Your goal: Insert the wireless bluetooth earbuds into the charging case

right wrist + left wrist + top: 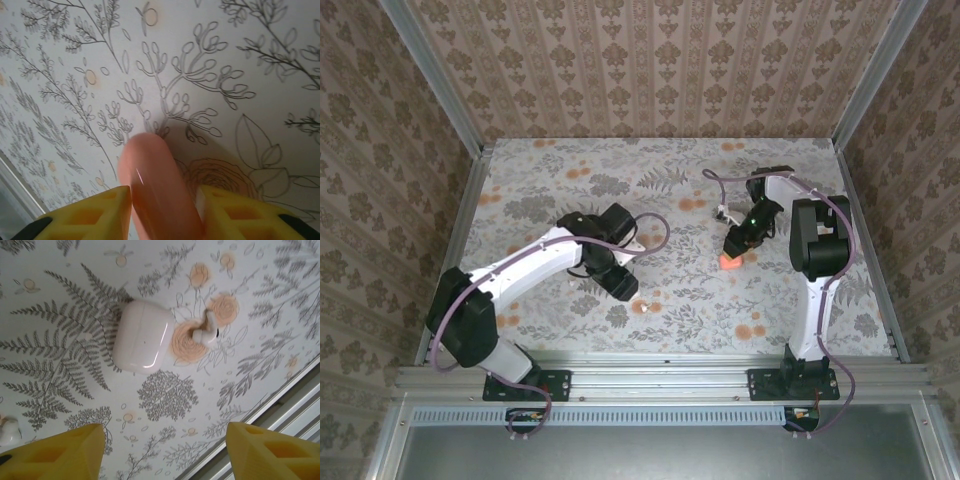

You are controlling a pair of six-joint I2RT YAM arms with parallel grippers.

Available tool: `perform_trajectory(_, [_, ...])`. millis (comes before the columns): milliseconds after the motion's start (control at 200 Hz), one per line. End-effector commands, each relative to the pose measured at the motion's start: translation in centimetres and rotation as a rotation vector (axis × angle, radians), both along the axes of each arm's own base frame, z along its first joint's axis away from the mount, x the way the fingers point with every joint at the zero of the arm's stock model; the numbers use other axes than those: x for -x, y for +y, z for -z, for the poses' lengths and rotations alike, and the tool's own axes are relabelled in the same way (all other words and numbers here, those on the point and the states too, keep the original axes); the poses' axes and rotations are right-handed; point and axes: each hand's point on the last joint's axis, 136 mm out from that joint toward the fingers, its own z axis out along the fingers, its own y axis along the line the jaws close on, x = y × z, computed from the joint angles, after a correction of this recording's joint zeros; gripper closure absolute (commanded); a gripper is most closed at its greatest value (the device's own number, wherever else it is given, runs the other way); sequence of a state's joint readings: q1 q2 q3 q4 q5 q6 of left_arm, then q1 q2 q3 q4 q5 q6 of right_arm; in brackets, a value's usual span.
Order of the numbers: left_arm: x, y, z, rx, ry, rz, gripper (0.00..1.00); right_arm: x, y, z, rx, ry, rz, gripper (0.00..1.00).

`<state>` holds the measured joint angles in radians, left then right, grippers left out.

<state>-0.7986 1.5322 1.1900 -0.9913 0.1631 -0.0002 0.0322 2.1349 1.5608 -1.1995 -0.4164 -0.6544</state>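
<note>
1. A white earbud is seen ahead of the left gripper, on an orange flower print, just beside a closed white case.
2. The left fingers are held wide apart.
3. In the right wrist view, a coral-pink case is closely flanked by the right gripper; whether it is clamped cannot be told.

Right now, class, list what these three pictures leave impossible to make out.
1. Left wrist view: small white object at the left edge, cut off by the frame; earbud or not, unclear.
2. Right wrist view: coral-pink rounded plastic case, lower end cut off by the bottom edge; whether the right gripper clamps it is unclear.
3. Top view: white speck near the left gripper, too small to identify.
</note>
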Motion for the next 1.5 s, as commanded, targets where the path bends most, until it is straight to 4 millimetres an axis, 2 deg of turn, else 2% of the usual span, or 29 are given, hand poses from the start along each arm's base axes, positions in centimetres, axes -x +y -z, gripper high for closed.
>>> perform_trajectory(0, [0.5,0.9,-0.2,-0.078,-0.001,0.073,0.34,-1.0,-0.9,-0.8,0.044,-0.052,0.002,0.58])
perform_trajectory(285, [0.7,0.5,0.1,-0.068,-0.004,0.133,0.33,-1.9,-1.2,-3.1,0.063,-0.15,0.022,0.53])
perform_trajectory(490, [0.8,1.0,0.2,-0.094,-0.007,0.199,0.33,-1.9,0.2,-7.3,-0.024,-0.288,0.091,0.5])
perform_trajectory(575, [0.6,1.5,0.4,-0.125,-0.016,0.226,0.33,-1.7,1.4,-9.3,-0.095,-0.362,0.157,0.49])
perform_trajectory(695, [0.1,1.5,1.1,-0.157,-0.017,0.23,0.34,-1.8,4.1,-11.9,-0.263,-0.501,0.257,0.48])
perform_trajectory(790, [-0.4,1.2,2.0,-0.179,-0.006,0.235,0.34,-1.2,6.3,-12.8,-0.377,-0.596,0.292,0.48])
perform_trajectory(900, [-1.3,0.5,3.1,-0.192,-0.014,0.246,0.34,0.1,8.3,-12.2,-0.399,-0.643,0.273,0.47])
perform_trajectory(920, [-1.4,0.4,3.2,-0.192,-0.013,0.25,0.34,0.4,8.5,-12.9,-0.399,-0.674,0.264,0.48])
perform_trajectory(1050, [-2.3,-0.4,4.3,-0.205,-0.014,0.267,0.33,1.6,9.3,-12.3,-0.363,-0.692,0.231,0.47])
perform_trajectory(1205, [-3.0,-0.8,5.6,-0.23,-0.001,0.276,0.34,2.4,9.5,-12.1,-0.359,-0.714,0.219,0.47])
perform_trajectory(1495, [-2.8,-2.0,6.9,-0.202,0.039,0.284,0.36,2.8,9.2,-12.5,-0.355,-0.744,0.226,0.47])
